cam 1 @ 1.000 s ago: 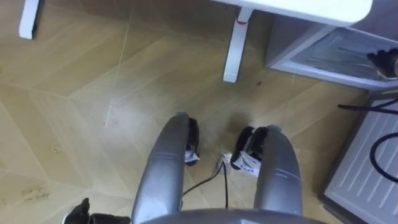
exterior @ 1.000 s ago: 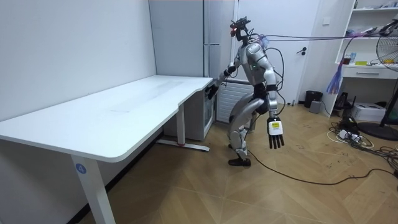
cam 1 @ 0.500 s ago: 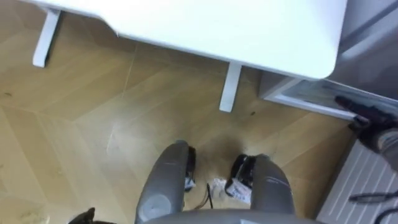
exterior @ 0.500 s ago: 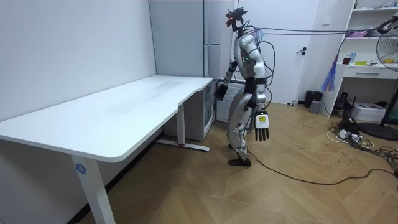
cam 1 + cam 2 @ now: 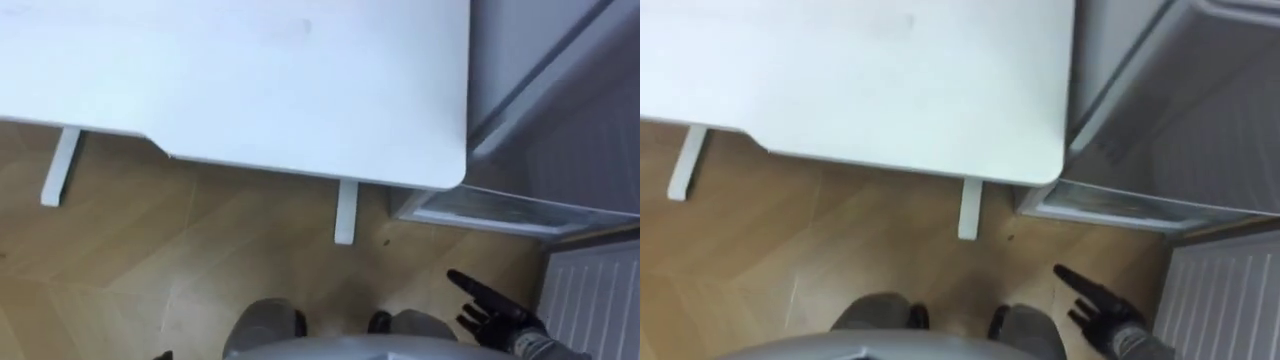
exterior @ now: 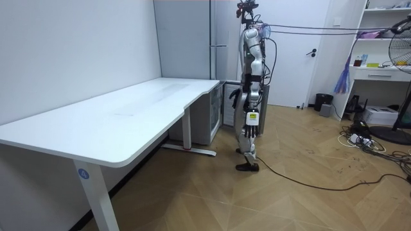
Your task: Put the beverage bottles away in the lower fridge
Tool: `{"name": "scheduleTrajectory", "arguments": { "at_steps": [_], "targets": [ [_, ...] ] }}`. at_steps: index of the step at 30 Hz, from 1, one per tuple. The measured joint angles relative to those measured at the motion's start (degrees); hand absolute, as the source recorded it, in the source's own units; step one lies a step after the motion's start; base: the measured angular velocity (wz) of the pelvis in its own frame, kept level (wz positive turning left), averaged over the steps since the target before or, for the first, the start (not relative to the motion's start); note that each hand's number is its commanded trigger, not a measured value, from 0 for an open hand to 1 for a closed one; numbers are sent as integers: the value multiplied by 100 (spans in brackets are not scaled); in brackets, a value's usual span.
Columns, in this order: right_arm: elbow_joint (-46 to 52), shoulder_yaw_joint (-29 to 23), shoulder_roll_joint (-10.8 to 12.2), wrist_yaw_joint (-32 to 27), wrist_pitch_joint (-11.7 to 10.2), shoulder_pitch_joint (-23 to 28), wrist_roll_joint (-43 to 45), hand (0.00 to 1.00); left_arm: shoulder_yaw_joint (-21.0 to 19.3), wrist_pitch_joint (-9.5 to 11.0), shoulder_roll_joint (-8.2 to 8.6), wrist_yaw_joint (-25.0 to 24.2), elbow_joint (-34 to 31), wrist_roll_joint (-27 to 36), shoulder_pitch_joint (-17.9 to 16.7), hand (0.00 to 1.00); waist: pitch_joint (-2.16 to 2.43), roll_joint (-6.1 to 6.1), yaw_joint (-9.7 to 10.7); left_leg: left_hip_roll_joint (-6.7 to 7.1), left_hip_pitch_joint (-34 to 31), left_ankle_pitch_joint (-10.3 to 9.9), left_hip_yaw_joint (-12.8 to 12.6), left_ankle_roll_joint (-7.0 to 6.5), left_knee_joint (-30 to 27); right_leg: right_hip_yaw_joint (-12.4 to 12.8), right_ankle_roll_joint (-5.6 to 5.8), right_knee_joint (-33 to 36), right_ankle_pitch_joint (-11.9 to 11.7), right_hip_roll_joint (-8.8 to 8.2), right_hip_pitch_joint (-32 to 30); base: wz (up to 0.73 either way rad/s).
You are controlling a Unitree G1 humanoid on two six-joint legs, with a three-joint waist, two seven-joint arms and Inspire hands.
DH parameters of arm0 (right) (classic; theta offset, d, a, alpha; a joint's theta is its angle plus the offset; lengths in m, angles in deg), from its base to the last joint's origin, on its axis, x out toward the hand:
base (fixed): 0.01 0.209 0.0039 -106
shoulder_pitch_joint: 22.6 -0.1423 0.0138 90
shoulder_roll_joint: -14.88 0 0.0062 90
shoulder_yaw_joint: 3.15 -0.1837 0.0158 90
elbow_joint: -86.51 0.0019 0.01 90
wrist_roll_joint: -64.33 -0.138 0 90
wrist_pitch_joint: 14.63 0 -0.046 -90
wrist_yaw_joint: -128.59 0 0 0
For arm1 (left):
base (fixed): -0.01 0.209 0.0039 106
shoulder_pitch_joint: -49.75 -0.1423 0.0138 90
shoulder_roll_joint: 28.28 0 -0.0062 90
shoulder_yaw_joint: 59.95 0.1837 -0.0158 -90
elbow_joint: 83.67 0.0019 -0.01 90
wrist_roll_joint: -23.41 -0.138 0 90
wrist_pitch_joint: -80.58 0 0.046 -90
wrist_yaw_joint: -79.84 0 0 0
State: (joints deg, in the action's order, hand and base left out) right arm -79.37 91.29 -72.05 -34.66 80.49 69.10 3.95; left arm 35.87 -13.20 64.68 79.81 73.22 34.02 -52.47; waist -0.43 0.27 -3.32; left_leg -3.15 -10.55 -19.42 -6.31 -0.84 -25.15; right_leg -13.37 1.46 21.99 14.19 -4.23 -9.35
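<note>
I stand upright at the end of the white desk point(image 5: 250, 80), facing it, with the tall grey fridge point(image 6: 218, 45) close by. The tall fridge's lower compartment stands open by the desk's end. My right hand point(image 5: 488, 305) hangs low in front of it with its fingers stretched out, holding nothing and touching nothing. In the room view my left hand point(image 6: 251, 121) hangs straight down by my thigh, fingers straight and empty.
A white ribbed panel point(image 5: 592, 300) stands at floor level right of the fridge's lower compartment. The desk's white leg point(image 5: 346, 212) stands just ahead of my feet. Open wooden floor point(image 6: 289, 199) lies behind me, with a fan and shelves at the room view's right.
I have straightened up from a forward lean, and the eye view has risen from the floor to the desk top. My right hand has moved away from the fridge's lower compartment; my left arm has swung in.
</note>
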Motion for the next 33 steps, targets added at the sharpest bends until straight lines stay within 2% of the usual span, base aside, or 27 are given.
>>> {"name": "scheduleTrajectory", "arguments": {
  "at_steps": [4, 7, 12, 13, 17, 19, 20, 22, 25, 28, 33],
  "targets": [
    [40, -17, 125, 25, -1, 107, 144, 0, -152, -44, 138, 200, -43, -49, 3, 0, 9, 110, 51, -4, 551, 68, -112, 92, 400, 51, -15, -256, -9, 82, 430, -11],
    [102, -17, 214, -45, 3, 151, 820, 0, -249, -127, 145, 334, -49, -234, -1, 0, 4, 190, 171, -13, 834, 120, -108, 131, 563, 34, -46, -515, -37, 138, 737, 0],
    [242, -29, 230, -341, 29, 223, 1758, 0, -277, -252, 147, 457, -71, -232, -5, 0, 2, 201, 229, -24, 1128, 131, -119, 148, 721, 75, -32, -762, -105, 195, 1054, -3],
    [280, -101, 230, -407, 71, 186, 1981, 0, -295, -266, 144, 473, -68, -244, -11, 0, 16, 230, 277, -21, 1155, 131, -121, 148, 721, 79, -26, -761, -111, 193, 1057, -4],
    [975, -291, 188, -753, 192, 223, 2343, 0, -503, -343, 142, 480, -144, -259, -74, 0, 13, 288, 333, -17, 1247, 133, -129, 145, 762, 220, -29, -757, -135, 211, 1060, -19],
    [1440, -656, 167, -934, 185, 216, 2503, 0, -733, -337, 106, 487, -165, -276, -78, 0, -3, 319, 502, -17, 1282, 135, -111, 143, 761, 225, -29, -744, -137, 214, 1079, 0],
    [1505, -716, 156, -988, 172, 222, 2537, 0, -759, -332, 91, 486, -170, -272, -75, 0, -3, 343, 525, -17, 1288, 135, -112, 142, 762, 239, -29, -742, -137, 218, 1073, 0],
    [1773, -906, 55, -1156, 214, 192, 2773, 0, -800, -338, 47, 479, -188, -270, -59, 0, 6, 431, 608, -19, 1324, 136, -129, 140, 782, 299, -31, -733, -146, 230, 1049, -8],
    [2381, -1180, -140, -1507, 269, 250, 3310, 0, -905, -367, 37, 452, -281, -285, -107, 0, 5, 481, 666, -17, 1317, 145, -150, 124, 865, 403, -38, -748, -213, 256, 1022, -23],
    [2973, -1291, -367, -1794, 315, 329, 3498, 0, -900, -459, -29, 433, -343, -403, -106, 0, 47, 521, 769, -18, 1322, 151, -172, 115, 904, 513, -45, -733, -246, 289, 954, -19],
    [4021, -1712, -425, -2246, 380, 558, 3801, 0, -963, -508, -102, 294, -549, -410, -108, 0, 84, 493, 866, -37, 1359, 153, -191, 114, 902, 593, -63, -773, -293, 330, 944, -12]
  ]
}}
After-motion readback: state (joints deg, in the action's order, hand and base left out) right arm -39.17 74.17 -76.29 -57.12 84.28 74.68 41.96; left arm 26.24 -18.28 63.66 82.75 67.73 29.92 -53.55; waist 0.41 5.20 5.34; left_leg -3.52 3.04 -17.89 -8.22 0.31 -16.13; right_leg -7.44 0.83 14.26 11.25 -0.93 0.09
